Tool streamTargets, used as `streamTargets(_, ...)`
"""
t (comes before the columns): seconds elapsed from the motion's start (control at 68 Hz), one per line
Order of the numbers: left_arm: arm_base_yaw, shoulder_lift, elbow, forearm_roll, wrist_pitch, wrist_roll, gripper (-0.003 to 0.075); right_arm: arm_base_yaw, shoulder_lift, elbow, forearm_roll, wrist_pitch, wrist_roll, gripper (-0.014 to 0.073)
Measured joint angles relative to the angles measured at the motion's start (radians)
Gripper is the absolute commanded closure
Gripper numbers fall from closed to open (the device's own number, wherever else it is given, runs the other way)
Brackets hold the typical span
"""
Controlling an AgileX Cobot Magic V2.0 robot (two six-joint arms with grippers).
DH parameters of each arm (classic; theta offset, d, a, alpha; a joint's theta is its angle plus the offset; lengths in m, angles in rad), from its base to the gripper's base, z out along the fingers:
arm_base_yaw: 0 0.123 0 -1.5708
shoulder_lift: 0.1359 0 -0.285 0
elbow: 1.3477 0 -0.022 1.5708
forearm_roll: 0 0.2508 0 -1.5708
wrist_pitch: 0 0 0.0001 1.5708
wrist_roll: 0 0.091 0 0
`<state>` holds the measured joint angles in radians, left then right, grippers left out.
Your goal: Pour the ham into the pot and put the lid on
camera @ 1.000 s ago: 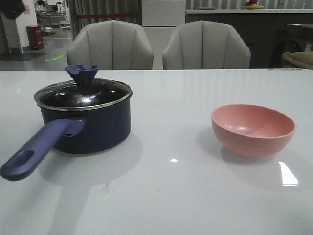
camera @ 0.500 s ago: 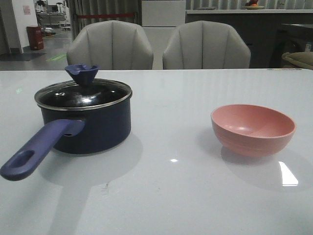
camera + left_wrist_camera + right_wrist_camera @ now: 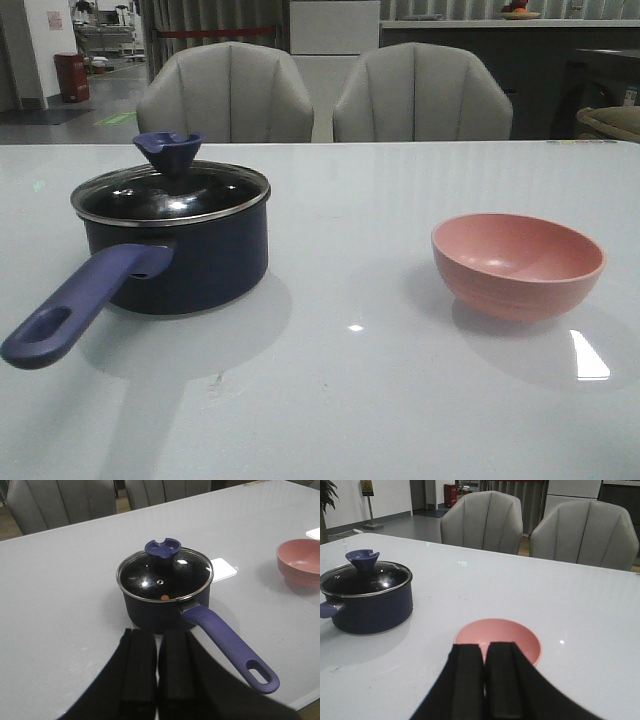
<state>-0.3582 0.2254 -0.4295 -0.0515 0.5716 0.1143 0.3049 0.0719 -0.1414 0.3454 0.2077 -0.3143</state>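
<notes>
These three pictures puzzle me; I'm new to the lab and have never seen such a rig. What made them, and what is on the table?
They come from a two-armed robot. The front view looks forward over a white table. The other two are cameras on each wrist; the black bars low in them are the left gripper and right gripper, both closed and holding nothing. On the table stands a dark blue pot with a long handle, its glass lid already on. Through the lid, small reddish bits show inside. Toward the robot's right sits a pink bowl, which looks empty. Two grey chairs stand behind the table.
</notes>
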Motion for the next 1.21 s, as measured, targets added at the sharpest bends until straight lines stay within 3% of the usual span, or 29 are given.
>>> streamTargets(0.706, 0.014, -0.005, 0.020, -0.002, -0.027, 0.000, 0.0607, 0.000, 0.000, 0.000, 0.000, 0.000, 0.000, 0.0433)
streamTargets(0.985, 0.220, -0.133, 0.220, 0.001, -0.249, 0.000, 0.0607, 0.000, 0.000, 0.000, 0.000, 0.000, 0.000, 0.0433)
streamTargets(1.205, 0.255, -0.229, 0.384, 0.005, -0.392, 0.000, 0.0607, 0.000, 0.000, 0.000, 0.000, 0.000, 0.000, 0.0433)
